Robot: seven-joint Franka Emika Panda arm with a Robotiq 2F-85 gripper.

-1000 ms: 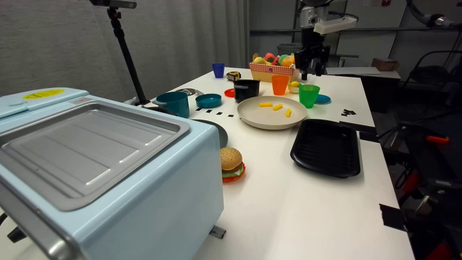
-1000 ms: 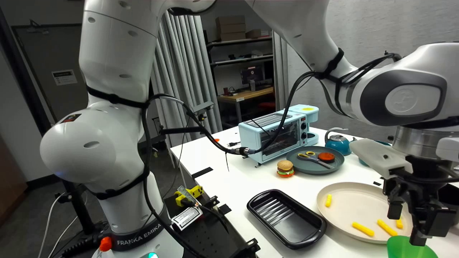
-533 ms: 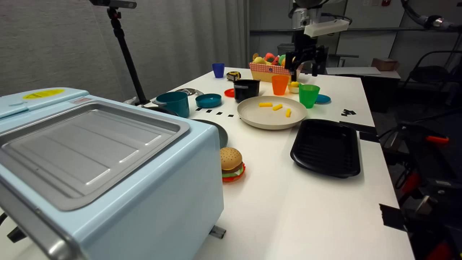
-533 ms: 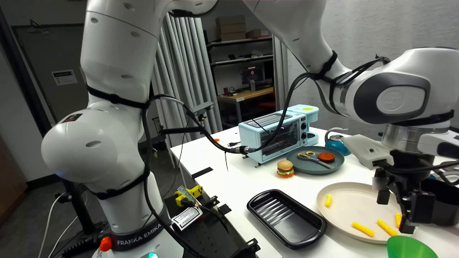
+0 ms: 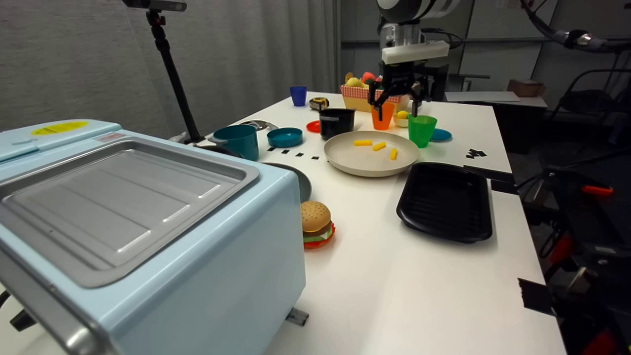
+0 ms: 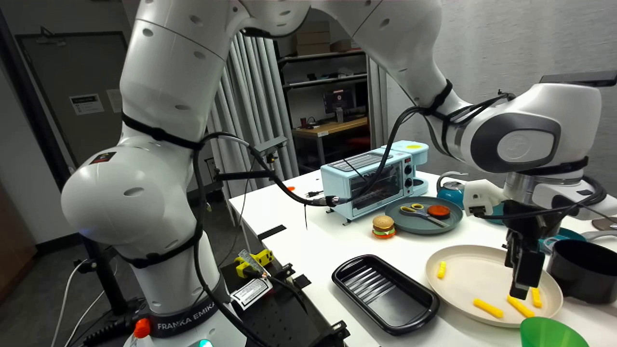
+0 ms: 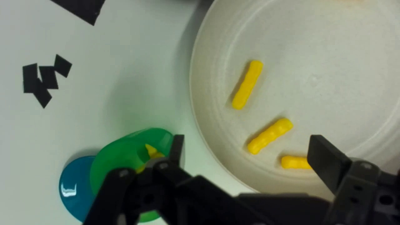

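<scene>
Bright yellow, knobbly sticks (image 7: 247, 85) lie scattered on the shallow beige plate (image 7: 328, 93); near it, the gripper (image 7: 246, 143) hangs spread wide, grasping nothing. The wrist view reveals yellow pieces (image 7: 152, 150) inside the green cup (image 7: 115, 150), unseen in both exterior views.

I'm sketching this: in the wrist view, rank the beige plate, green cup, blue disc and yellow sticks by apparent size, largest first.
1. Beige plate, partly out of frame
2. Green cup, partly behind the jaws
3. Blue disc, partly behind the cup
4. Yellow sticks on the plate: two look alike, one partly hidden
</scene>
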